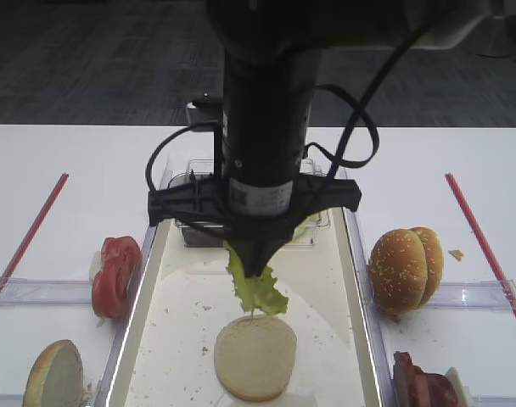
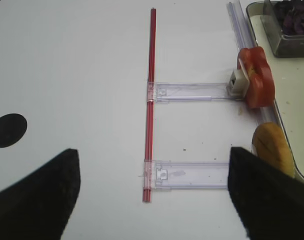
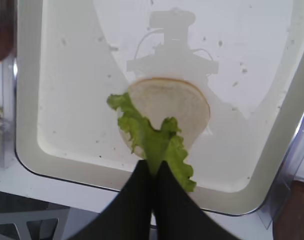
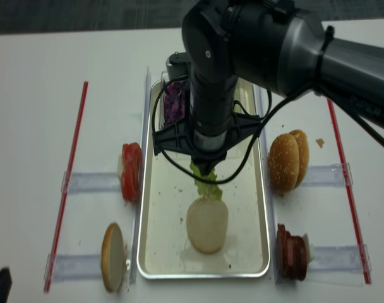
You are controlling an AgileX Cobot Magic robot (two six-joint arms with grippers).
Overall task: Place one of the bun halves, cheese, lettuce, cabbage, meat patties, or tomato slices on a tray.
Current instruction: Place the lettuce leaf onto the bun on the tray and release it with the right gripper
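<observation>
Smooth white table point(image 1: 88, 161) under bright, even light; dark grey carpeted floor point(image 1: 97, 59) beyond its far edge.

You have a ruffled green lettuce leaf point(image 3: 153, 141) hanging limp, pinched at one end above the tray point(image 1: 351, 280), its free tip just over the far edge of a pale bun half point(image 1: 255, 357). That bun half lies flat, cut side up, near the tray's front edge, midway between its long sides.
</observation>
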